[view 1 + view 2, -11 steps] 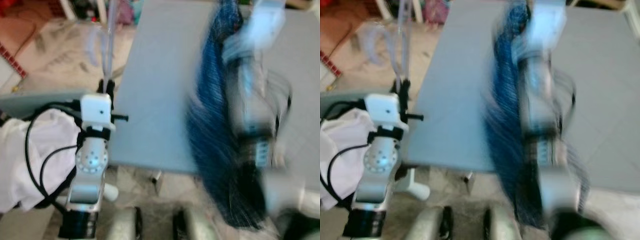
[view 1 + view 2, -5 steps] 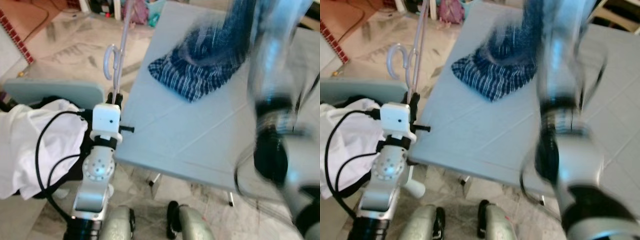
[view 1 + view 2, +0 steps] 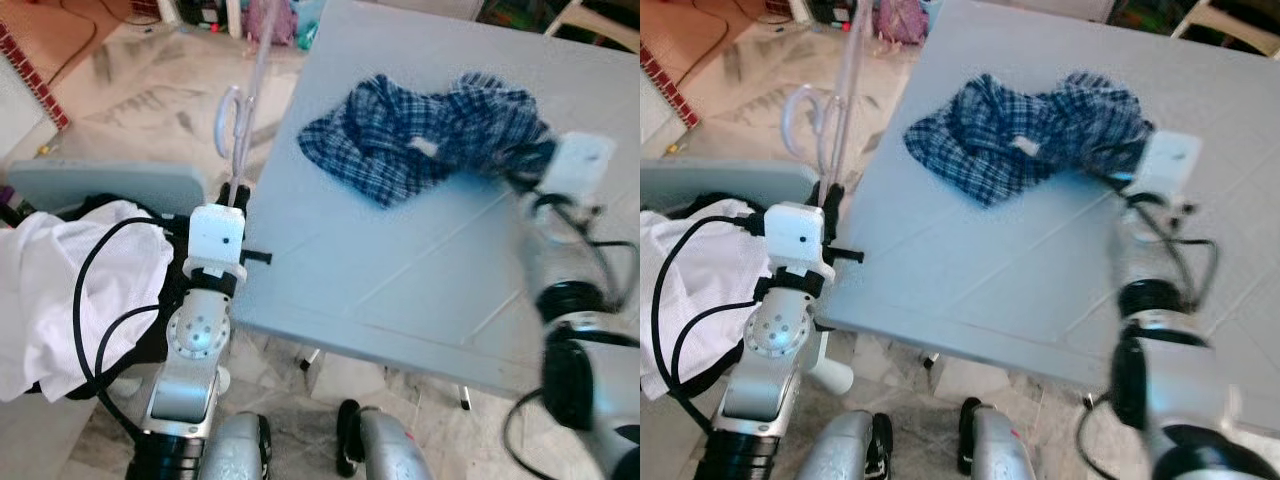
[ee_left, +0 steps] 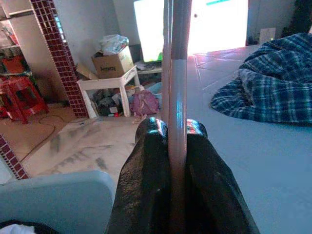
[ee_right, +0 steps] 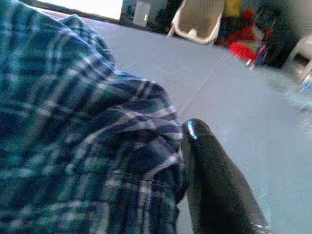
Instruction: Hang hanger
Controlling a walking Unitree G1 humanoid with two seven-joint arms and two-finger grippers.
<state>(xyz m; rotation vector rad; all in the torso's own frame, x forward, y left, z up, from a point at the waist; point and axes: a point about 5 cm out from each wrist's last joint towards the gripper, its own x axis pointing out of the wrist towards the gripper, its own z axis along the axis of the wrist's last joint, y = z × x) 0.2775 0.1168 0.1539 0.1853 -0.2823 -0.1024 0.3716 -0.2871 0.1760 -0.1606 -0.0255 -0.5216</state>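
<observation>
Grey counter (image 3: 400, 270) is carrying a crumpled plaid shirt (image 3: 420, 135). Left hand (image 4: 170, 134) is clamping the pale hanger (image 3: 235, 120) beside the edge: light, rigid, slippery; best gripped at its stem. Right hand (image 5: 209, 185) is resting against the shirt, grip unclear.

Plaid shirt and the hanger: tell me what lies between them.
Nothing visible does. The hanger, clamped in the left gripper off the table's edge, has bare tabletop between it and the plaid shirt, where the right gripper rests.
</observation>
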